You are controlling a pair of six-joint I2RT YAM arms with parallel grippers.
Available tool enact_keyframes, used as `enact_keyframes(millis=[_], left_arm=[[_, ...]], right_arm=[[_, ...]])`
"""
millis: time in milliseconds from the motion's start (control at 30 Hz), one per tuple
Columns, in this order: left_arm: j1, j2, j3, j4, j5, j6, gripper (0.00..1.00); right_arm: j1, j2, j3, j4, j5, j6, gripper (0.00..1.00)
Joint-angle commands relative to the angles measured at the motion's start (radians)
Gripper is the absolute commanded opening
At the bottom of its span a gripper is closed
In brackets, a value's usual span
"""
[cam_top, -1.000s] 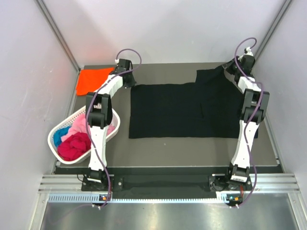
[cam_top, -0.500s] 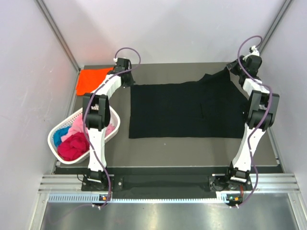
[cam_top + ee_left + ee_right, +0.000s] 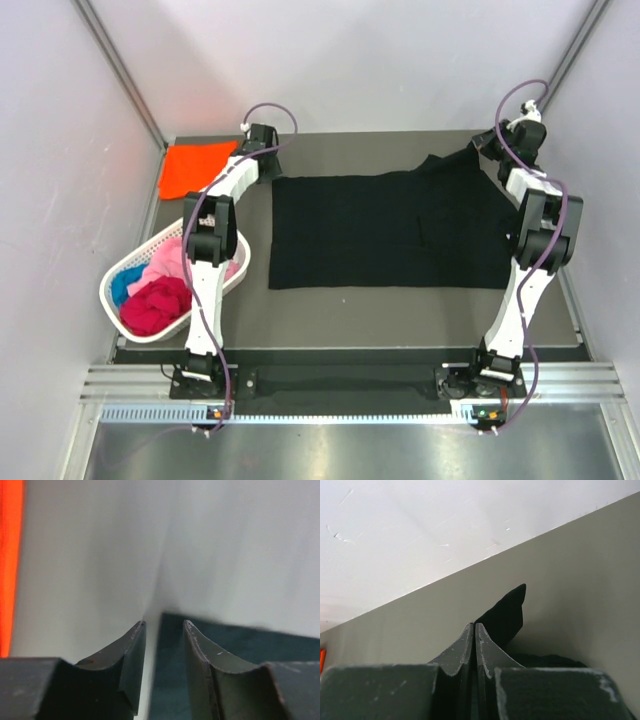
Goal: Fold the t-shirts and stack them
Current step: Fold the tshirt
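The black t-shirt point(image 3: 385, 230) lies spread flat in the middle of the table, its far right part pulled up toward the corner. My right gripper point(image 3: 490, 150) is shut on that part. In the right wrist view a black point of cloth point(image 3: 507, 615) sticks out past the closed gripper point(image 3: 474, 625). My left gripper point(image 3: 268, 170) is at the shirt's far left corner. In the left wrist view the gripper point(image 3: 164, 622) is narrowly open, low over the edge of the dark cloth point(image 3: 290, 647). The orange t-shirt point(image 3: 195, 168) lies folded at the far left.
A white lattice basket point(image 3: 112, 283) at the near left edge holds pink, magenta point(image 3: 155, 305) and blue cloth. Walls close the table on the left, back and right. An orange strip point(image 3: 7, 555) shows at the left wrist view's left edge.
My right gripper has moved toward the far right corner with the shirt's cloth in it, drawing that part out. My left gripper has stayed at the far left corner.
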Motion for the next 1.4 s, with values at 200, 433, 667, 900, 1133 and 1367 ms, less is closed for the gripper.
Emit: enact_keyframes(millis=[200,433,667,900,1133,1367], left_arm=[[-0.002,0.065,0.074,0.026,0.054,0.011,0.20],[-0.002,0.004,0.024,0.036,0.088,0.019,0.00],[-0.002,-0.108,-0.047,0.060,0.096,0.048,0.00],[-0.002,-0.188,-0.145,0.115,0.105,0.040,0.00],[-0.002,-0.250,-0.235,0.164,0.122,0.032,0.00],[-0.002,-0.306,-0.284,0.172,0.129,0.026,0.00]], right_arm=[[-0.003,-0.021,0.040,0.041,-0.006,-0.036,0.00],[-0.005,-0.031,0.044,0.027,-0.003,-0.052,0.00],[-0.039,-0.083,-0.020,0.060,0.014,-0.026,0.00],[-0.059,-0.134,-0.085,0.073,0.002,-0.023,0.00],[-0.069,-0.174,-0.143,0.099,-0.010,-0.017,0.00],[-0.071,-0.215,-0.216,0.148,-0.030,0.011,0.00]])
